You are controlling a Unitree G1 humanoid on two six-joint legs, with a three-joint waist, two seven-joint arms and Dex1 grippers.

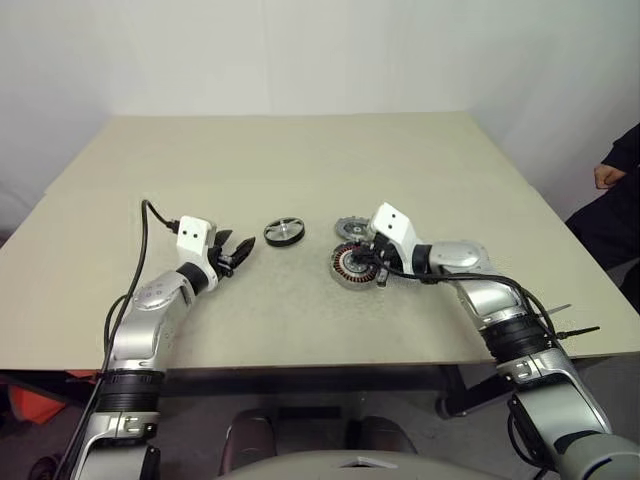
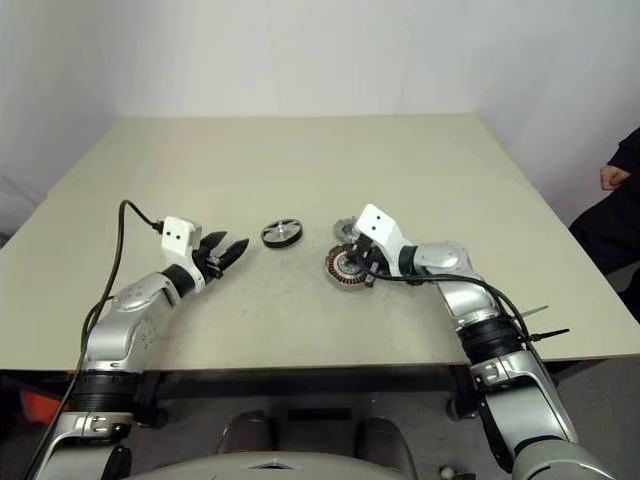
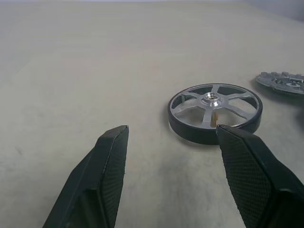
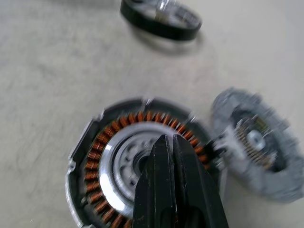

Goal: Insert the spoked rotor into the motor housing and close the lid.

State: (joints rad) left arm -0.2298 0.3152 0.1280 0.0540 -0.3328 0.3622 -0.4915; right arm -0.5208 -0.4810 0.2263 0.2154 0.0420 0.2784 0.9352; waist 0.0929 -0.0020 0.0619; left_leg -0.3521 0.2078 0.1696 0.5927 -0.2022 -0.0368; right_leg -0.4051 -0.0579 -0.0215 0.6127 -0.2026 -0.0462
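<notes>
Worktop: a wide, pale beige worktop carries all three motor parts near its front middle.

Rotor: the small shiny silver spoked rotor with a dark outer band lies flat and on its own, to the left of the housing and apart from it; nothing touches it.

Housing: the round shallow grey metal motor housing with its ring of copper-orange windings sits open, face up. Its centre shows only a pale metal base, so to my eye the rotor is not yet in.

Lid: the dull grey ribbed round lid lies just beside the housing, on its far side, seemingly touching its rim, and not on top of it.

Left gripper: the left gripper hovers low with its black fingers spread, empty, aimed at the rotor and near it.

Right gripper: the right gripper has its fingers pressed together, holding nothing, poised over the middle of the housing; I cannot tell whether the tips touch it.

Progress: early. Nothing looks assembled.

Left to do: grasp the rotor, seat it in the housing, then fit the lid on top.
</notes>
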